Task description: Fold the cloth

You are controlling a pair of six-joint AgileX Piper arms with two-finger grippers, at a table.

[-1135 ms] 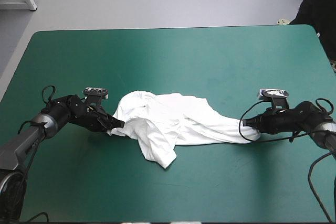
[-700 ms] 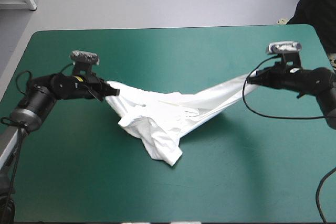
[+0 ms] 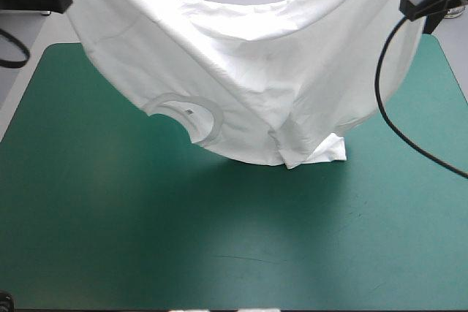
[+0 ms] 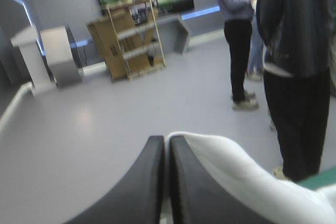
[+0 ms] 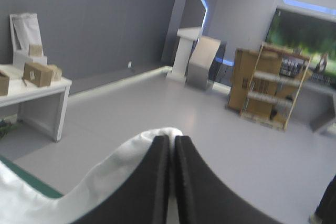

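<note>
Aloft, the left claw was clenched on an edge of the T-shirt, and the right claw was clamped on another. The one white shirt hung spread between the two, above the teal-green table. A single small tag sat inside the collar, its print too small to read.

The table has a smooth teal-green cover, and its far edge is largely hidden behind the T-shirt. The T-shirt hangs over the table's middle and casts a soft shadow on the cover. Whether its lowest fold touches the cover cannot be told.
</note>
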